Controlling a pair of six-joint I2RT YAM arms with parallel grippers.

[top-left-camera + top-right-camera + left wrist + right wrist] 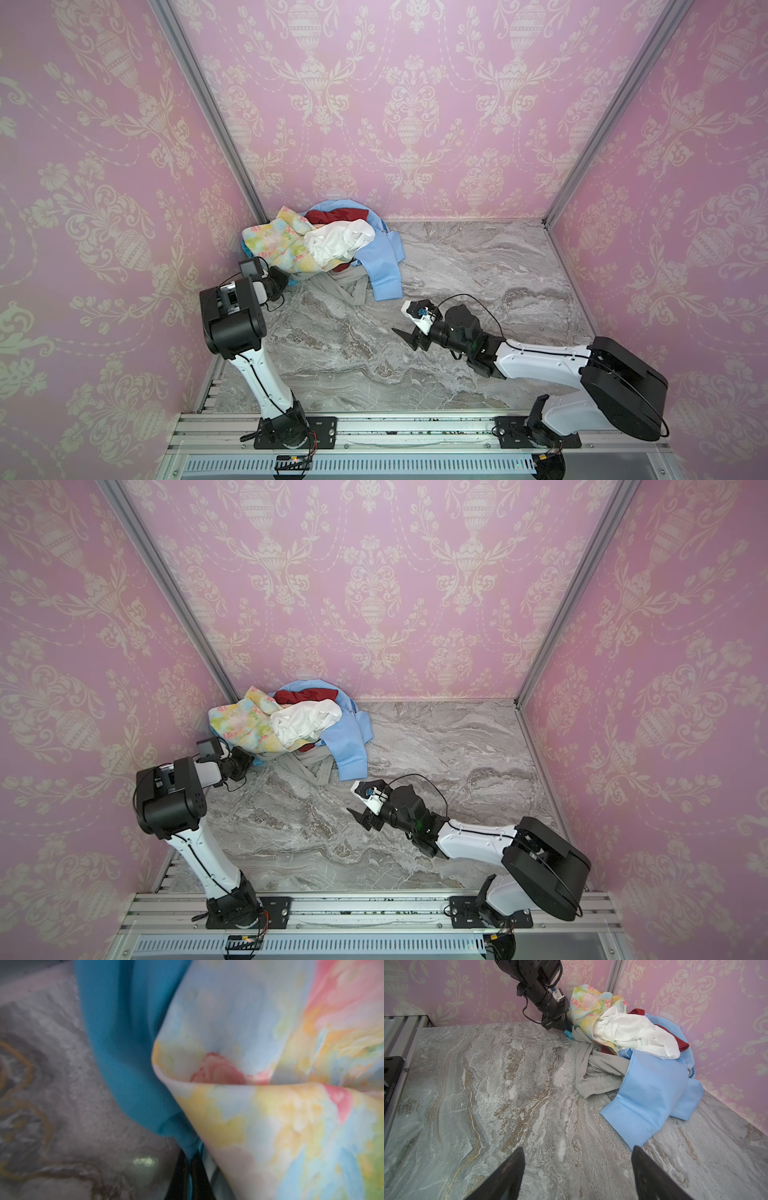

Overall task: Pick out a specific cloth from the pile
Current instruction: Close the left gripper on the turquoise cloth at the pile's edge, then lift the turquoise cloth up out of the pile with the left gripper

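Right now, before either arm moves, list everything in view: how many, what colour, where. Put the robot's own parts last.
table: one, grey marble, under everything
walls: three, pink with cream pattern, around the table
pile: one, mixed colours, table's far-left corner
floral cloth: one, pastel yellow, pile's left top
teal cloth: one, teal, pile's near-left edge, under the floral cloth
white cloth: one, white, pile's top
dark red cloth: one, dark red, pile's back, partly under white
sky-blue shirt: one, pale blue, pile's right, spilling onto table
grey garment: one, grey, pile's front, on table
left pincer: one, black, shut on the teal cloth
right pincer: one, black, open, empty, over bare table
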